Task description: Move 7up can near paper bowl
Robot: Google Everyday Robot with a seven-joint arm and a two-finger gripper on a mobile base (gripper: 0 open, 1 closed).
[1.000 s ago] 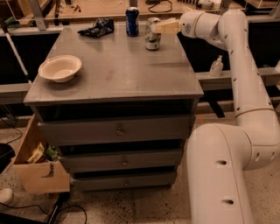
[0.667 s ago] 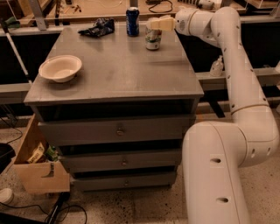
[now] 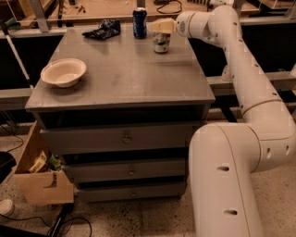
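Grey metal drawers with a flat top (image 3: pixel 125 78) fill the middle of the view, with a wooden workbench (image 3: pixel 92 5) behind them. On the far right part of this top stands the 7up can (image 3: pixel 161 42), upright, near a dark blue can (image 3: pixel 139 22) — the paper bowl (image 3: pixel 63 72) lies well apart, near the left edge. The white arm (image 3: pixel 245 78) rises along the right side of the drawers, bends at the top and reaches leftward, almost level. Its gripper (image 3: pixel 153 26) hangs just over the can's top; whether it is open or closed, I cannot tell. Compared with one second ago, the gripper has shifted left — then it was more to the right of the can. The can itself has not moved.
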